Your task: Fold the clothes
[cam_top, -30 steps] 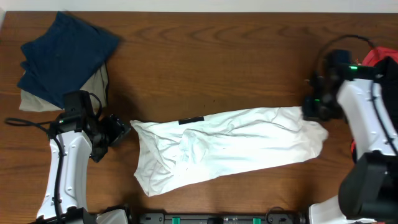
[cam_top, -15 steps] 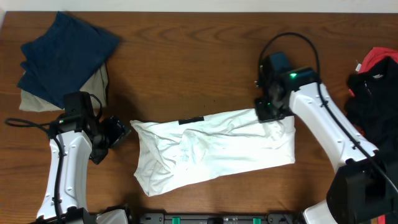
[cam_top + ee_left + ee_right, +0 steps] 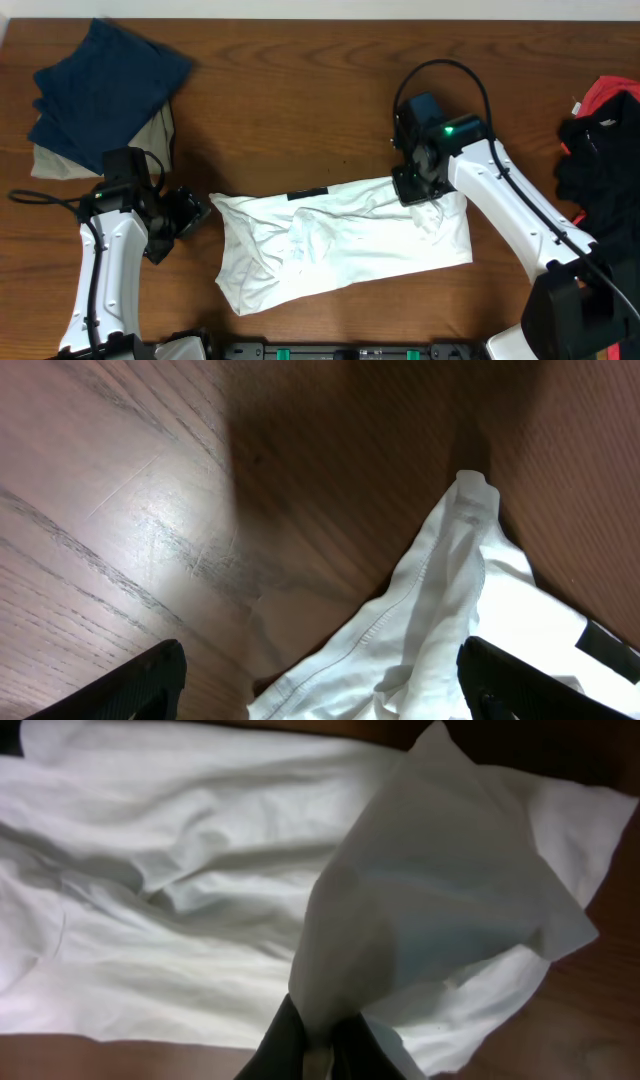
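The right gripper (image 3: 315,1045) is clamped on a raised fold of the T-shirt (image 3: 330,245). The white cloth drapes up over its fingers and hides the near part of the shirt behind it. From the grip, the shirt lies crumpled along the table (image 3: 300,110) toward the left gripper (image 3: 193,212). That gripper stands spread wide and empty just beside the shirt's far end. Behind the left arm a navy garment (image 3: 105,85) lies on a beige garment (image 3: 158,135), well apart from the shirt. Past the right arm, at the table's edge, sits a black heap (image 3: 600,160) with red cloth (image 3: 612,92).
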Controlling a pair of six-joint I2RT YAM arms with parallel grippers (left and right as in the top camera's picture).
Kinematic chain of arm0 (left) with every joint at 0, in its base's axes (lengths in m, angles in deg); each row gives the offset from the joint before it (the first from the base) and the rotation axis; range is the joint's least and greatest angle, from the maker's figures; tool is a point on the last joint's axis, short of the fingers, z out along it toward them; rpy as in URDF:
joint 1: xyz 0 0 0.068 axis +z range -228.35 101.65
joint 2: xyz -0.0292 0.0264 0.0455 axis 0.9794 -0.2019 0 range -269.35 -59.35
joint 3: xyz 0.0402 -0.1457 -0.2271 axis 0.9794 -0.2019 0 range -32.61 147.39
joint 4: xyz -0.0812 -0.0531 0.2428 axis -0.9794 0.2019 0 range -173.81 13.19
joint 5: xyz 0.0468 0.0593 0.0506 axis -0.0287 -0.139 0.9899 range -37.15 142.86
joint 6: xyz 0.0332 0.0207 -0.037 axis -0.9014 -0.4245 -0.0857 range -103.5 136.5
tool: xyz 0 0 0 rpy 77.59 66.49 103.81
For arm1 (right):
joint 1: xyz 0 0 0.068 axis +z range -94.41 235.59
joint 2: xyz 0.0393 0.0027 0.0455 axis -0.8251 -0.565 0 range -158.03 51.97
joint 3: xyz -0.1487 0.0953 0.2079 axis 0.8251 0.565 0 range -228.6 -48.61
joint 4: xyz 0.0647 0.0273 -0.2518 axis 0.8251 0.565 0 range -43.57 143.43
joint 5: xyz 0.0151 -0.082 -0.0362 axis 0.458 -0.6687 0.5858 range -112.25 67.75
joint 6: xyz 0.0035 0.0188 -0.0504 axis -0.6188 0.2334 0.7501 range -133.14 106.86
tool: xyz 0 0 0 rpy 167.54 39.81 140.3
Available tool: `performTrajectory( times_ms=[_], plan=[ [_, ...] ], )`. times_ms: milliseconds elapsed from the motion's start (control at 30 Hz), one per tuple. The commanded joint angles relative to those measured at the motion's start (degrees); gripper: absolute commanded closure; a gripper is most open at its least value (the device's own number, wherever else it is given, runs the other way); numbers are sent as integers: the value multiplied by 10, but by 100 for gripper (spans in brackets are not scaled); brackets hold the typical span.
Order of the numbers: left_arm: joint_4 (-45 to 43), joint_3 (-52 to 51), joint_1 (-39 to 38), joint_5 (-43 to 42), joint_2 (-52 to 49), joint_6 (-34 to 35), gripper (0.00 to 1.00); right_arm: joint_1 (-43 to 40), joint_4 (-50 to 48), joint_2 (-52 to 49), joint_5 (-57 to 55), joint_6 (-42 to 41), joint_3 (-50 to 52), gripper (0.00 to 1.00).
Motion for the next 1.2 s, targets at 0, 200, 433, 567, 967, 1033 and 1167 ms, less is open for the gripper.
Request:
performTrajectory(
  times_ms=[0,200,433,567,967,1033,1167],
  plan=[
    [3,6,2,3,-2,-12,12,20,13,2,8,-9,5,96],
    [2,6,2,3,-2,-12,12,35,33,2,8,-9,9,95],
    [2,6,2,3,-2,-12,12,36,10,2,50,-9,23,80],
    [3,6,2,3,-2,-12,12,36,8,2,128,36,35,48],
    [3,6,2,3,-2,-12,12,36,-14,2,-73,-97,70,49],
    [3,6,2,3,-2,-12,12,36,-47,2,-44,-93,81,50],
    [5,6,2,3,-2,-12,12,44,-95,2,51,-75,109,50]
  ],
)
